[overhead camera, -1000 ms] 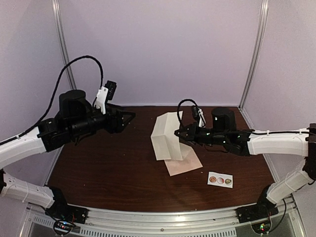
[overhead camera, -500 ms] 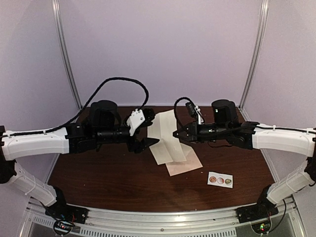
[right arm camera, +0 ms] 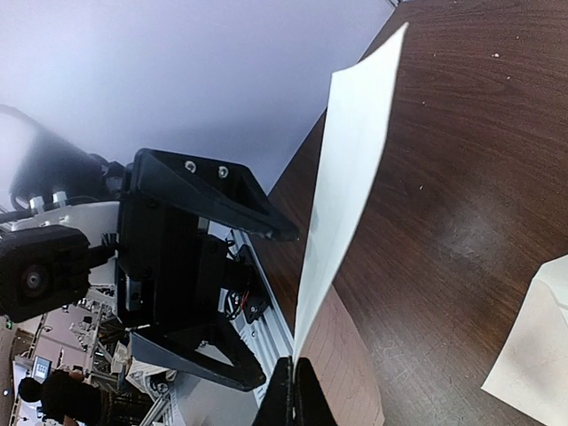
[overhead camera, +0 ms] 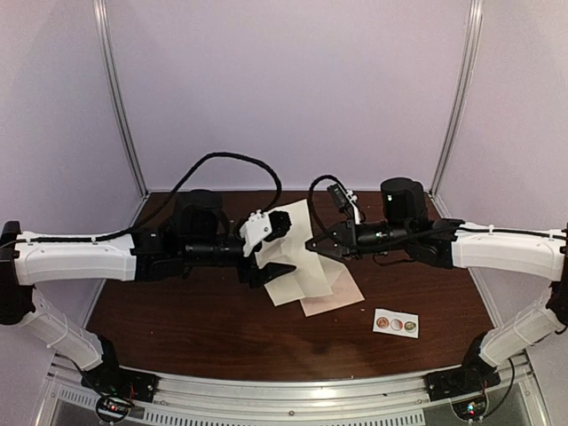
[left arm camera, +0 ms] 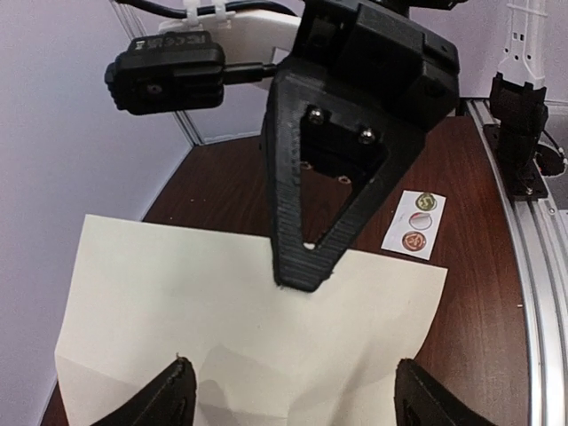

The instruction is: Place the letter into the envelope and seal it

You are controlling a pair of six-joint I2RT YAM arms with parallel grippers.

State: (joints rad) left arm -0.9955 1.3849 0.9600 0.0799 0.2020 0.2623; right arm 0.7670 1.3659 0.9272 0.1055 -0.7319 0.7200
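Letter held up for a handover; envelope flat on the bench, under the right tool.
Our right tool is clenched on one long edge; the left tool gapes, released, at the opposite edge. We judge it best to seat that edge deep in the left tool before closing. The letter's long axis seems to stand steeply, crosswise to both tools.

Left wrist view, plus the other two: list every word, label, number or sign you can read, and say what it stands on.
No text can be read in any view.
The camera: a pale label along its top, too blurred to read.
The sticker strip: round pictures only, too small to show any lettering.
The letter: the visible side is blank.
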